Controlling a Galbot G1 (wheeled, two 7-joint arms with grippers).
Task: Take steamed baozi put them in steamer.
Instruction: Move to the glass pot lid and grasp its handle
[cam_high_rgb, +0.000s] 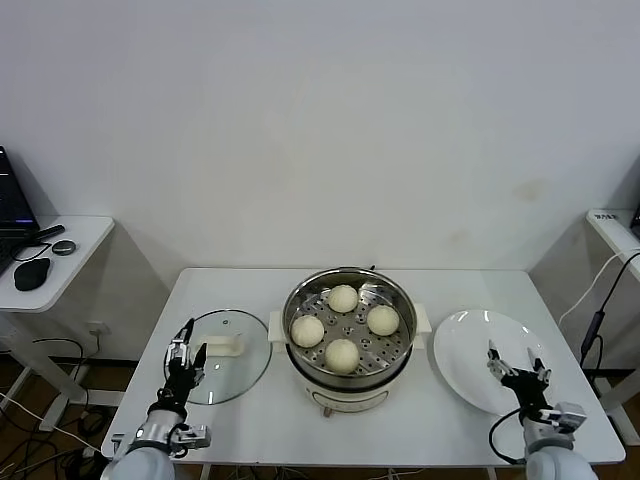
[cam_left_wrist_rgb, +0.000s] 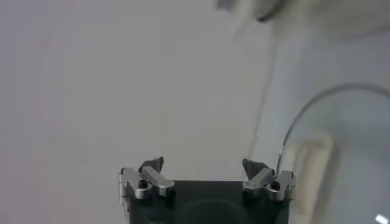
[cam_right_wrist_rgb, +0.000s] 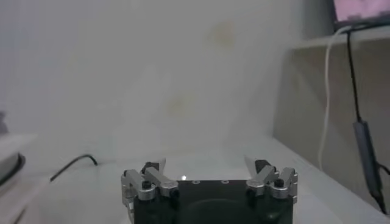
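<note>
Here the white table (cam_high_rgb: 250, 415) carries everything, and the largest thing on it is the steamer (cam_high_rgb: 349, 335), a shiny steel pot with white side handles, standing at the middle. On its perforated tray lie all four steamed baozi (cam_high_rgb: 343, 298), pale and round: one at the far side, one toward the robot's left, one toward its right, and one nearest the robot, each apart from the others.

Next in size, the flat white plate (cam_high_rgb: 470, 355) sits on the table just to the right of the steamer, bare. On the other side lies the glass lid (cam_high_rgb: 232, 365) with its white handle, flat on the table beside the pot's left handle.

The left gripper (cam_high_rgb: 186, 347) hangs well above the table at the near edge of the lid, its fingers spread wide and holding nothing; the left wrist view shows the two fingertips (cam_left_wrist_rgb: 152, 164) well apart. The right gripper (cam_high_rgb: 517, 363) hovers over the near part of the plate, likewise spread wide and empty, as the right wrist view confirms (cam_right_wrist_rgb: 207, 164).
</note>
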